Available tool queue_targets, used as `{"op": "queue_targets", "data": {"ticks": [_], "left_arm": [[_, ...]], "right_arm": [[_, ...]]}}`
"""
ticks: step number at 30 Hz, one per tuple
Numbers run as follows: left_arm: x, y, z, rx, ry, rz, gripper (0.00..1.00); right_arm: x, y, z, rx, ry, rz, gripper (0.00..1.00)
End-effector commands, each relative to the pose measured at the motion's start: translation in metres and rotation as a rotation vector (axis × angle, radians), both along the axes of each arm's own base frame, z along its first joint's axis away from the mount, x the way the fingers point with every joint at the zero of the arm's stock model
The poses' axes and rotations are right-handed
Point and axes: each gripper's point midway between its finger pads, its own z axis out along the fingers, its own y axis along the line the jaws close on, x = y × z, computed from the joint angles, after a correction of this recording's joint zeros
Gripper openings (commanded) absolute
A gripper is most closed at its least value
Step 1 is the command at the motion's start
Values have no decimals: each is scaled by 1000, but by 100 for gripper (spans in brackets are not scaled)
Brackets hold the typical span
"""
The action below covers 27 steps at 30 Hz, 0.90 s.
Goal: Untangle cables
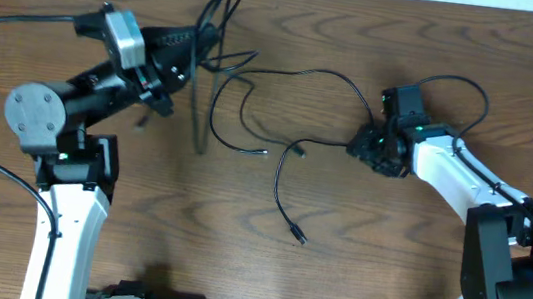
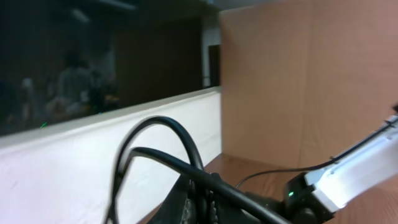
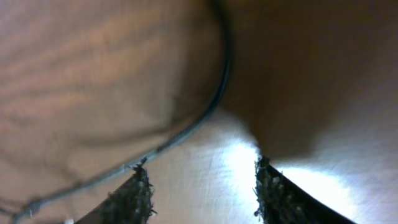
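My left gripper [image 1: 195,49] is pressed together on a thin, flexible black cable [image 1: 225,4] at the far left of the brown wood-grain table [image 1: 413,277]. In my left wrist view that cable arches in two dark loops right in front of the lens and crosses over my fingers. From the grip one loop pokes toward the far edge and another strand runs almost straight toward the near edge. The rest trails rightward in a loose tangle of curves whose long axis lies left to right across the middle of the table, with one small plug end [image 1: 264,151] pointing right. From that tangle a strand arcs over to my right gripper [image 1: 363,145], which sits low on the table right of centre, fingers spread with nothing between them. My right wrist view shows bare lit wood in the gap, and the black strand sweeps past just off the tip of the finger [image 3: 134,199] at the left of that view; whether it touches I cannot tell. The same black strand carries on from just beside my right gripper, runs left, then bends toward the near edge, ending in a little connector [image 1: 299,239] that points to the near right. Any marking on the plugs is too small to read
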Motion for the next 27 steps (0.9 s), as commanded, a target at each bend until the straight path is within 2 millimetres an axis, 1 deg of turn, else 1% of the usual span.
{"op": "queue_targets", "data": {"ticks": [1, 3, 4, 5, 6, 7, 9, 11, 12, 14, 16, 17, 20, 22, 23, 25, 26, 27], "left_arm": [[6, 10, -7, -20, 99, 22, 8], [19, 17, -21, -57, 209, 69, 8], [26, 21, -28, -76, 261, 99, 8], [33, 26, -36, -97, 317, 138, 8], [38, 30, -41, -111, 353, 167, 8], [42, 33, -46, -123, 382, 194, 8], [45, 36, -49, -131, 399, 214, 8], [45, 36, -49, -132, 399, 218, 8], [46, 36, -50, -132, 405, 218, 8], [46, 36, -53, -133, 424, 219, 8], [47, 36, -60, -135, 463, 220, 8], [47, 36, -64, -136, 483, 221, 8], [48, 37, -76, -137, 545, 227, 8], [47, 37, -83, -138, 584, 229, 8], [47, 37, -87, -134, 599, 231, 8], [47, 37, -98, -118, 635, 236, 8], [47, 37, -104, -110, 657, 238, 8], [47, 38, -111, -106, 687, 247, 8]], "right_arm": [[15, -5, 11, -3, -73, 1, 62], [13, 10, 14, 79, -61, 21, 75], [10, 19, 16, 125, -44, 25, 77], [4, 32, 16, 185, -11, 26, 79], [1, 39, 14, 208, 12, 21, 82], [-5, 49, 9, 230, 46, 10, 86], [-11, 61, 1, 240, 82, 2, 90], [-14, 80, -8, 271, 96, 30, 91], [-15, 97, -12, 316, 95, 64, 91], [-14, 107, -18, 338, 98, 63, 91], [-11, 111, -25, 351, 102, 42, 91], [-10, 113, -26, 365, 107, 34, 89], [-1, 114, -23, 383, 74, 33, 74], [4, 111, -22, 387, 62, 26, 51], [6, 107, -22, 384, 57, 19, 42], [16, 95, -22, 365, 17, 31, 10], [21, 88, -22, 353, -6, 37, 1], [26, 81, -20, 345, -24, 38, 1]]}}
